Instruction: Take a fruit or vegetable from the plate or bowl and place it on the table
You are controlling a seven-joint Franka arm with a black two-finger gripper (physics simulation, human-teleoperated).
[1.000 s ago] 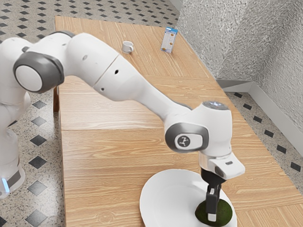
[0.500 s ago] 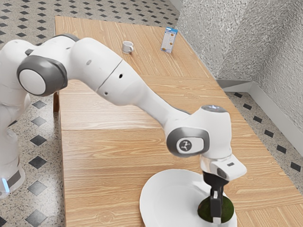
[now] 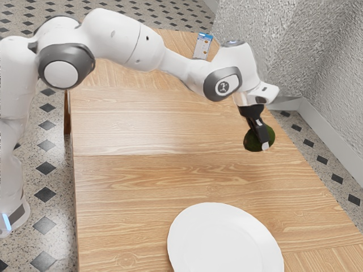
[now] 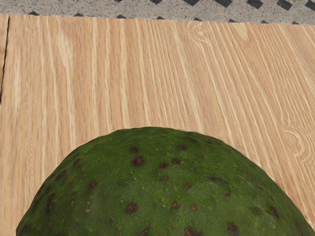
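My gripper (image 3: 264, 144) is shut on a dark green avocado (image 3: 249, 140), with the near finger across its side and the far finger hidden behind it. The white plate (image 3: 198, 235) lies near the exterior view's lower edge, well apart from the fruit, and nothing rests on its visible part. In the wrist view the avocado (image 4: 162, 187), green with brown spots, is large at the lower edge, against the wood of the table (image 4: 113, 73). How high it hangs over the wood I cannot tell.
The wooden table (image 3: 130, 187) runs between the arm's base and a rough grey wall (image 3: 329, 68). A blue and white box (image 3: 202, 47) stands at the table's far end, beside the arm. Tiled floor (image 4: 147, 9) lies past the table edge in the wrist view.
My gripper and the avocado have left the plate and moved toward the exterior view's top, over bare wood. The arm now covers the white mug at the far end.
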